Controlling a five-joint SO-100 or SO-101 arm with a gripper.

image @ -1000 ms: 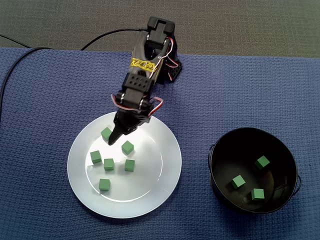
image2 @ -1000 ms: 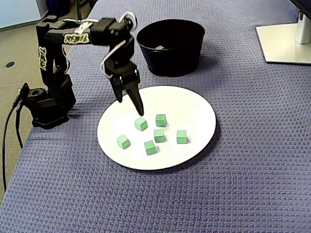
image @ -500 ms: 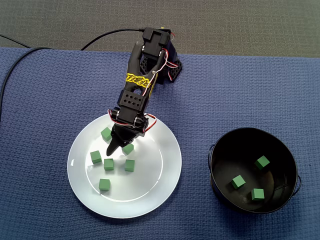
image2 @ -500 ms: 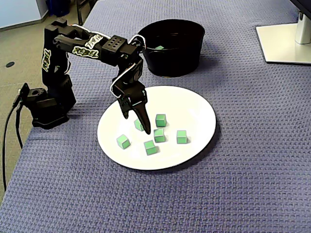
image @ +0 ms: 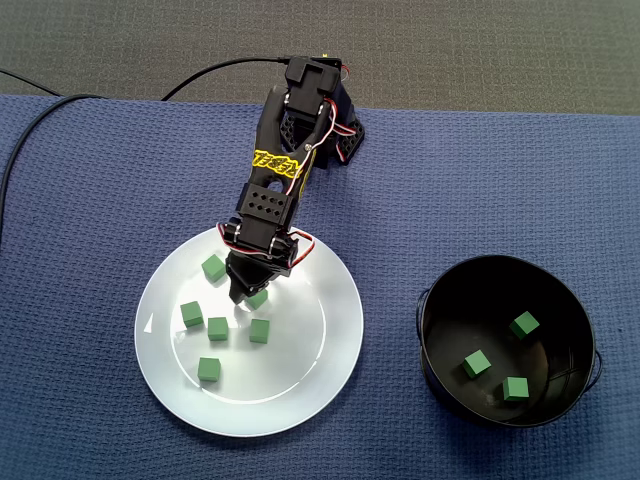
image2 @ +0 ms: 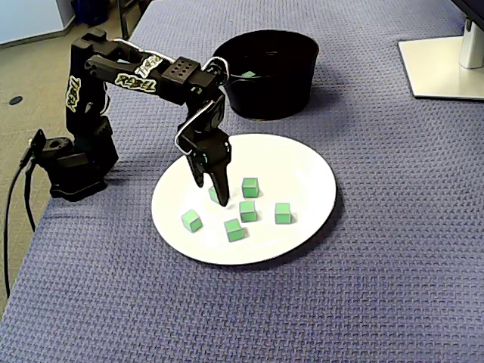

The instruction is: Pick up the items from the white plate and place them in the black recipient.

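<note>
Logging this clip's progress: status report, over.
Tool down at one green cube on white plate, grip unconfirmed. Six cubes on plate, three in black bowl. Nothing seen between plate and bowl.

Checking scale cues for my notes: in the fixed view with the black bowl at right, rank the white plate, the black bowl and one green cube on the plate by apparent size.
1. white plate, widest
2. black bowl, somewhat smaller across
3. green cube, far smaller; the plate's cubes all look alike
</note>
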